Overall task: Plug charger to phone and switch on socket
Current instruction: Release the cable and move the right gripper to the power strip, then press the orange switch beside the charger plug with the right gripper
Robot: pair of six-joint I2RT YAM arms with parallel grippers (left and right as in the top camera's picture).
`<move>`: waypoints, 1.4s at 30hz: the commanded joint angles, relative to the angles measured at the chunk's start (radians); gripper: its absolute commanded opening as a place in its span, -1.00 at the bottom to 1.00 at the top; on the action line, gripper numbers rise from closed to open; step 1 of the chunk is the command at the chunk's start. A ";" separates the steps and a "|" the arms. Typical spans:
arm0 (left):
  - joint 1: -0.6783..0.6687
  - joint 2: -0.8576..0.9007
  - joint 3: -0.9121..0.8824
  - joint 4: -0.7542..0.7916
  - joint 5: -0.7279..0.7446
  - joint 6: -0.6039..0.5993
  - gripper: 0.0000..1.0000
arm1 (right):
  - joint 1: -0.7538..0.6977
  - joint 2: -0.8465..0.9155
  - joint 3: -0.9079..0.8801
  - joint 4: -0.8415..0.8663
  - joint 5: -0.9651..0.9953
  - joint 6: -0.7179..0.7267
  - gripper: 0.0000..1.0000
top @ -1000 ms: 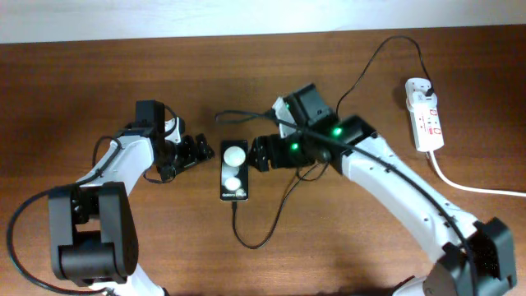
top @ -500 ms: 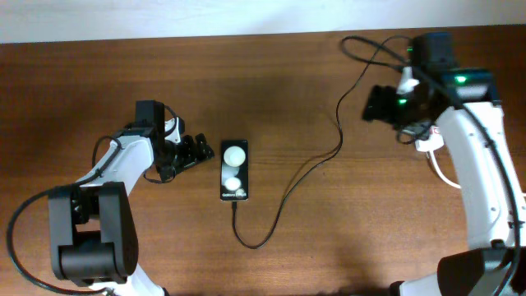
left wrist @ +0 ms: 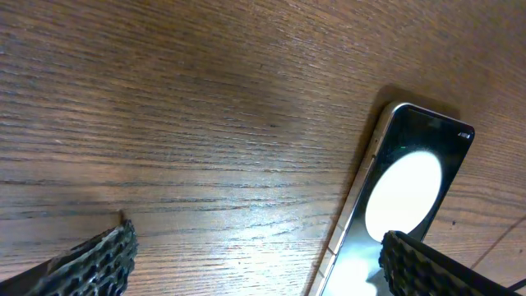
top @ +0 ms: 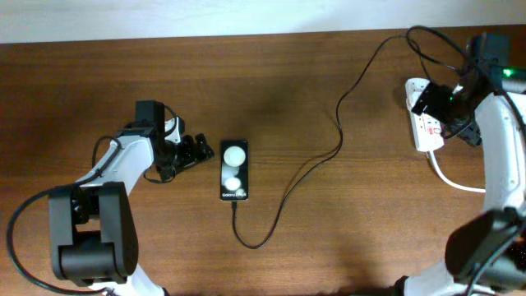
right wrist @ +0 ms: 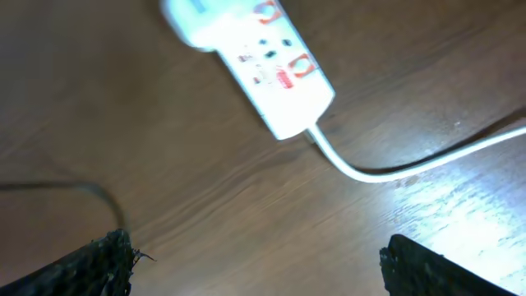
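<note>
the phone (top: 234,171) lies flat, face up, near the middle of the table (top: 99,74). the charger (top: 329,156) meets the phone's near end, loops below it, then runs away to the right and up toward the socket (top: 425,127), so the connector looks seated, though the joint is too small to be sure. the socket sits well to the right of the phone; its white cord (right wrist: 394,168) trails off further right. the left gripper (top: 197,150) rests just beside the phone's left edge with its fingers (left wrist: 107,255) spread and gripping nothing. the right gripper (right wrist: 255,247) hangs over the socket, fingers wide apart and empty, with the red switch (right wrist: 286,80) in its wrist view. what's left, by my reading, is the switch. it's a small rocker that likely needs a firm click, while the strip is light plastic on smooth wood and may skate or tip. better to close the fingers and press one tip straight down on the rocker, not sideways. the cable is limp and easily snagged, so keep clear of it.
</note>
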State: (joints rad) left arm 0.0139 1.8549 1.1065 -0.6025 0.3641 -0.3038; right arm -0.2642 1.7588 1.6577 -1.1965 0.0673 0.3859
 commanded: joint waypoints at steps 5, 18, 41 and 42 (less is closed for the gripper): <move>0.007 0.029 -0.026 -0.005 -0.048 0.002 0.98 | -0.053 0.205 -0.003 0.052 0.024 0.011 0.97; 0.007 0.029 -0.026 -0.005 -0.048 0.002 0.98 | -0.138 0.311 -0.004 0.264 0.084 0.084 0.97; 0.007 0.029 -0.026 -0.005 -0.048 0.002 0.98 | -0.149 0.477 -0.005 0.476 0.007 0.083 0.97; 0.007 0.029 -0.026 -0.005 -0.048 0.002 0.98 | -0.149 0.477 -0.005 0.476 0.000 0.083 0.97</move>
State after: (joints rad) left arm 0.0135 1.8549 1.1065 -0.6025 0.3630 -0.3038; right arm -0.4206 2.1880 1.6524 -0.7181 0.1295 0.4683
